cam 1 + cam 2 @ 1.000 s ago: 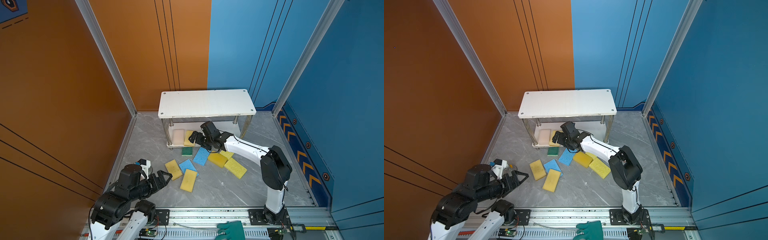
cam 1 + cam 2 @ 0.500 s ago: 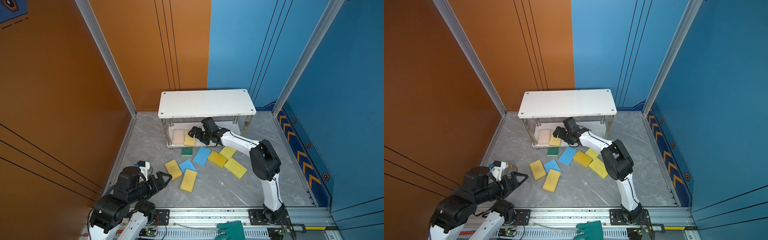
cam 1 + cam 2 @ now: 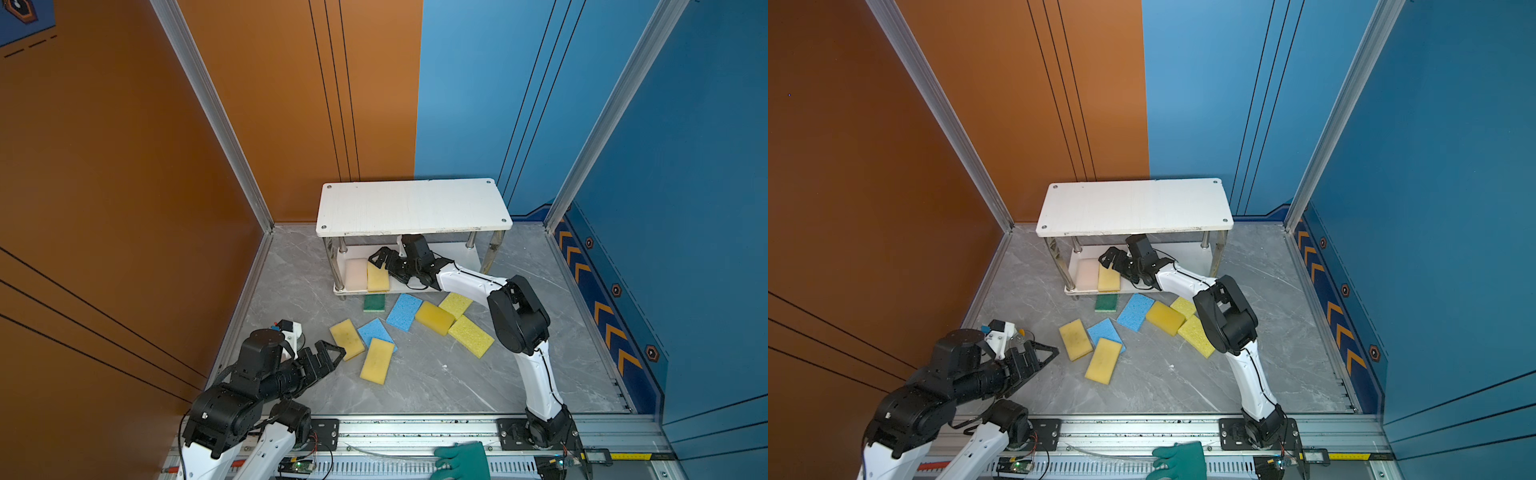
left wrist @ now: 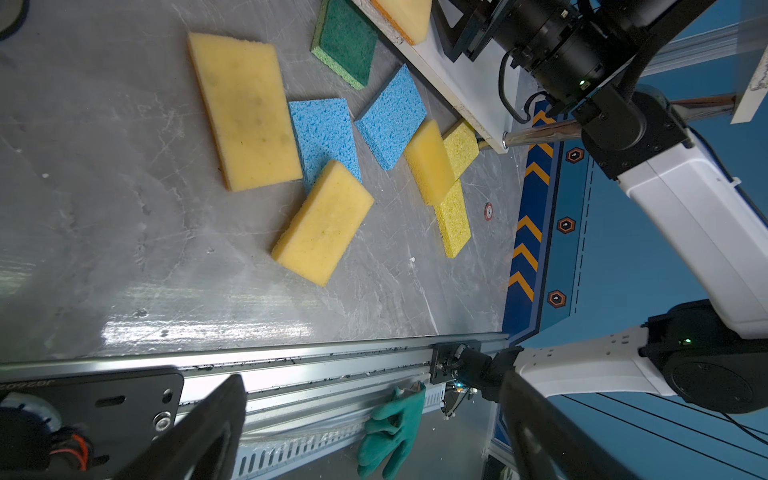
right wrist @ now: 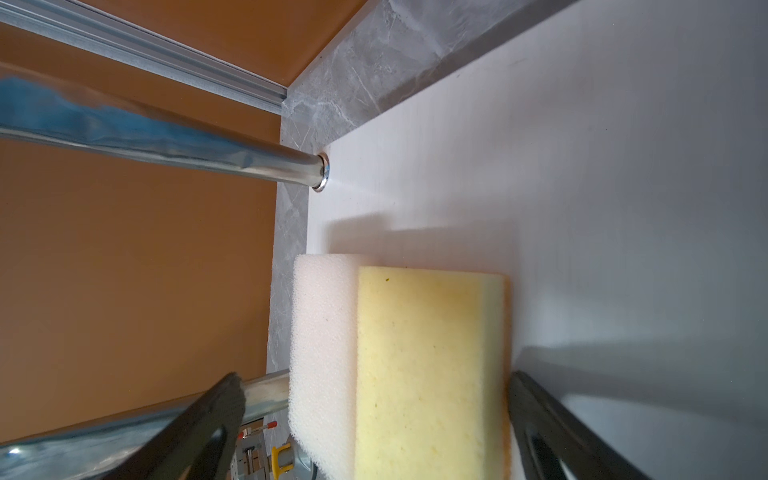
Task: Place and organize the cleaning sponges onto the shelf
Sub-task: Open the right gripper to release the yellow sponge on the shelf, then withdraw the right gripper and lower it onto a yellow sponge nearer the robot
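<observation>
Yellow rectangular sponge (image 3: pixel 378 277) on white chrome-post shelf (image 3: pixel 415 205), lower board, mid-frame, touching pink-beige sponge (image 3: pixel 356 272), right gripper (image 3: pixel 379 257) wide open over it, left gripper (image 3: pixel 332 350) open lower left, both empty.

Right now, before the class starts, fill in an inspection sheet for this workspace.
Surface: grey marbled tabletop.
Job's things: shelf, top board bare; pink-beige sponge and yellow sponge on lower board; eight loose sponges on tabletop.
Clutter: teal-green rubber glove on front rail.
Hands: left hand open, empty; right hand open beside shelved sponges.
Cables: black cable looped at right wrist.
Surroundings: orange wall, blue wall.
</observation>
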